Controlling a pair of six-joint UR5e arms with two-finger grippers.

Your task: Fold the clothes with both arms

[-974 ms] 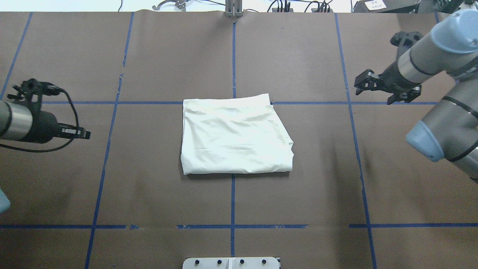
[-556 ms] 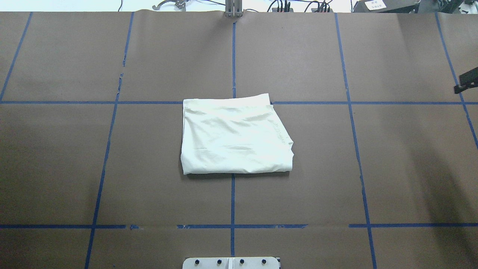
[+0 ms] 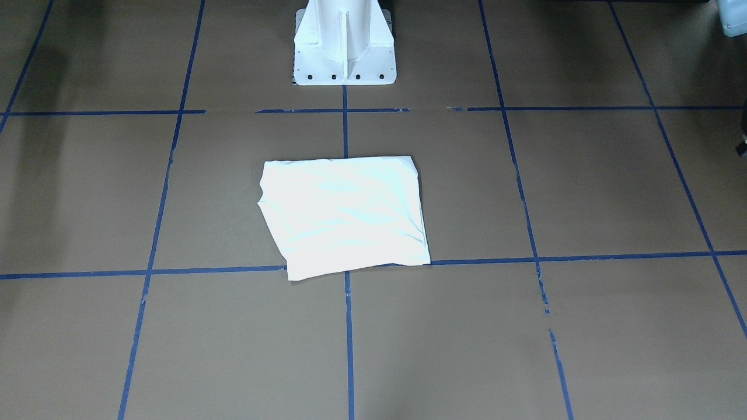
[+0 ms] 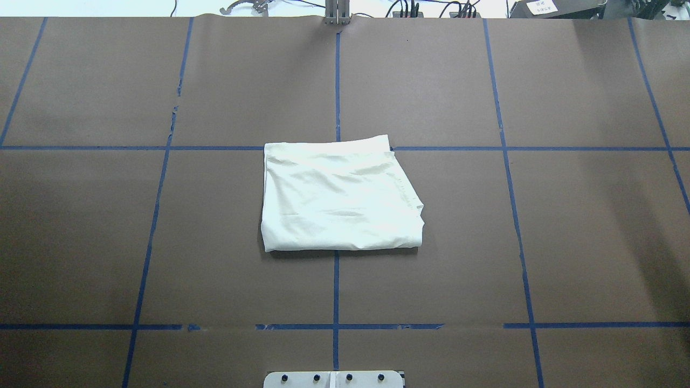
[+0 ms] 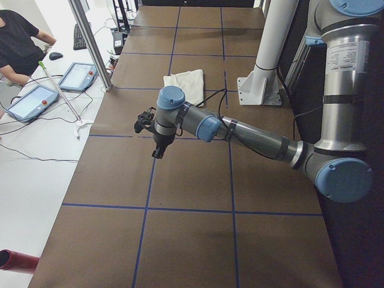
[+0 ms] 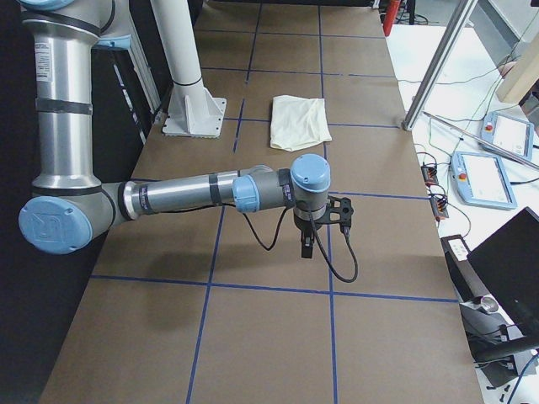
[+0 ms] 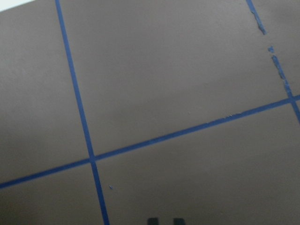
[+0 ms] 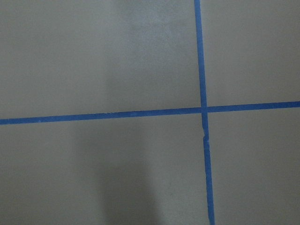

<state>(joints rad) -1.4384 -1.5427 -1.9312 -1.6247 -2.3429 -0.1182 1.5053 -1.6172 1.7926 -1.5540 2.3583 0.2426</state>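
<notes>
The cream shirt (image 4: 339, 196) lies folded into a rough rectangle at the table's middle, plain side up, with no graphic showing. It also shows in the front-facing view (image 3: 344, 216) and, small, in both side views (image 5: 186, 84) (image 6: 299, 122). No gripper touches it. My left gripper (image 5: 157, 151) hangs over bare table far to the shirt's left. Its two dark tips (image 7: 165, 220) sit close together and hold nothing. My right gripper (image 6: 306, 248) hangs over bare table far to the shirt's right. I cannot tell whether it is open. Neither arm shows in the overhead view.
The white pedestal (image 3: 344, 52) stands behind the shirt on the robot's side. Blue tape lines (image 4: 336, 291) grid the brown table. An operator (image 5: 18, 42) and teach pendants (image 5: 30, 102) (image 6: 484, 177) are beyond the table's far edge, near a metal post (image 5: 90, 42).
Both arms have drawn outward and left the overhead view, the left one first, then the right. The shirt has not moved.
</notes>
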